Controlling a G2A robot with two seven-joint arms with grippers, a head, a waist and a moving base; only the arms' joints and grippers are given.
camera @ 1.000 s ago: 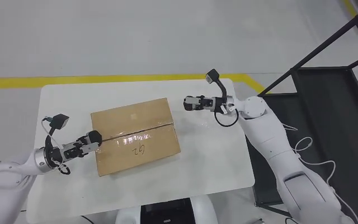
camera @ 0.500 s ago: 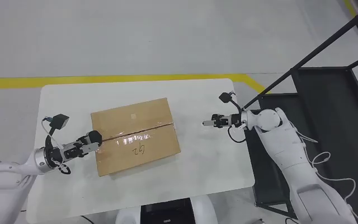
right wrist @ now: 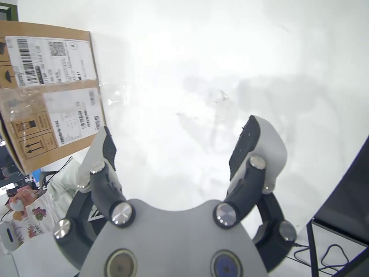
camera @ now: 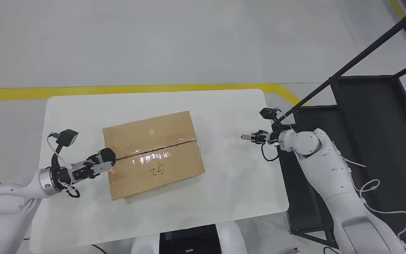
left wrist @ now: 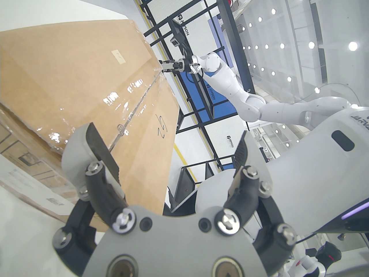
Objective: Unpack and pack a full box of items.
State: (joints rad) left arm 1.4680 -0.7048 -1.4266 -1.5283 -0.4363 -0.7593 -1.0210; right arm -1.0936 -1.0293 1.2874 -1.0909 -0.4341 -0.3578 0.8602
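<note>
Left claw [left wrist: 165, 151]: I read the jaws as spread wide, with nothing between them. The box [camera: 153, 154] lies directly ahead of it, flaps closed and taped along the centre seam. One finger pad [left wrist: 96, 148] sits at the box's near end, right by the tape line. I cannot tell whether pad and cardboard touch. The other finger stands clear of the box.

Right claw [right wrist: 177, 145]: jaws likewise wide apart, and empty. Beneath and ahead of it I see bare white table [right wrist: 187, 59]. The box is ahead of this claw and off to one side, well apart from the fingertips. Its labelled end face is turned toward the claw.

From the top camera the two claws point roughly at each other with the box between them. The left one is at the box's end, the right one back near the table's edge. A black rack [camera: 361, 120] stands just behind the right claw, beside the table. A yellow floor line [camera: 127, 91] runs past the table's far edge, off to the side of both claws.
</note>
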